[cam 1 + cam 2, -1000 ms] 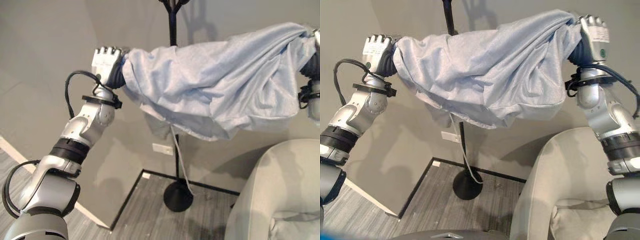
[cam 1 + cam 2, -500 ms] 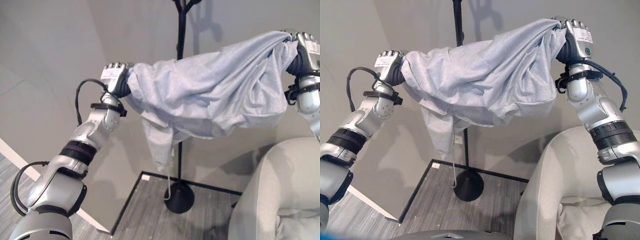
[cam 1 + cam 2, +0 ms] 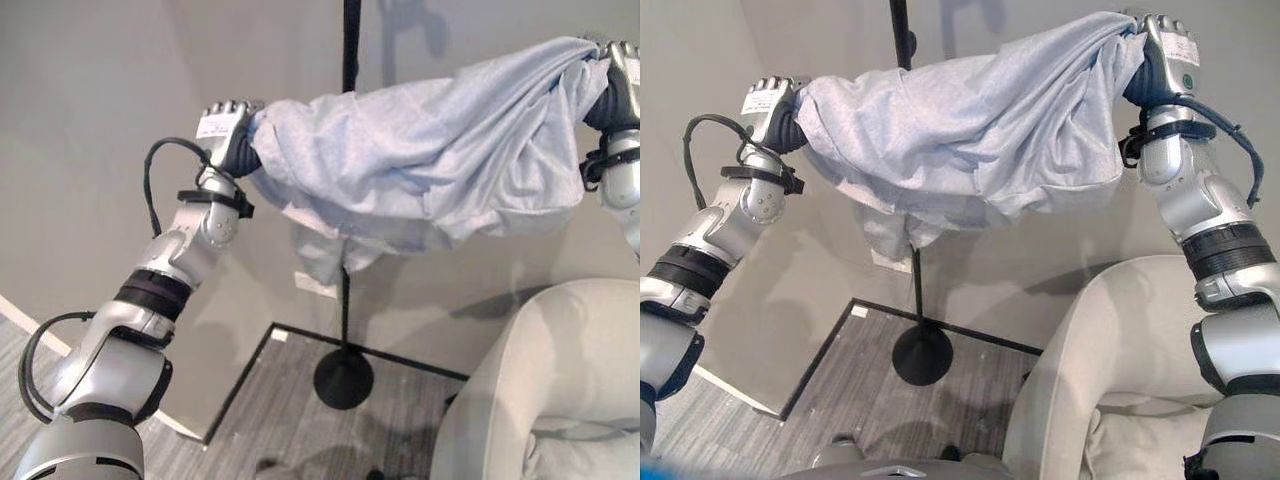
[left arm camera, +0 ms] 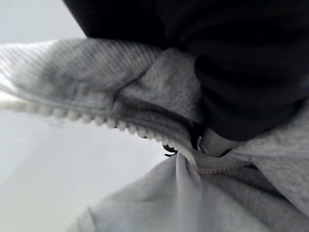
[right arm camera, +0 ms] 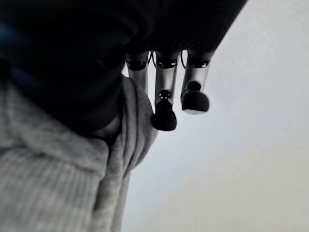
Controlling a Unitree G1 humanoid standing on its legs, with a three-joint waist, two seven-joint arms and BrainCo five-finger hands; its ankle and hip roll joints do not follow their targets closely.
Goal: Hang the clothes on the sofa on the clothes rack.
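Observation:
A light grey-blue zip-up garment [image 3: 430,150] is stretched out in the air between my two raised hands. My left hand [image 3: 225,130] is shut on its left end, where the cloth and its zipper [image 4: 145,133] bunch against the dark cover. My right hand [image 3: 1165,55] is shut on the right end, its curled fingers [image 5: 164,116] lying beside the gathered cloth [image 5: 58,183]. The black clothes rack pole [image 3: 350,40] stands behind the garment's middle, its round base [image 3: 343,378] on the floor. A loose fold hangs down along the pole.
A pale grey sofa [image 3: 540,380] with a white cushion [image 3: 585,455] stands at the lower right. The grey wall is close behind the rack, with a white socket [image 3: 315,285] low on it. Grey floor lies by the rack's base.
The view has shifted a little. The long fold that drooped beside the pole now hangs shorter and more bunched. Both hands keep their hold on the garment.

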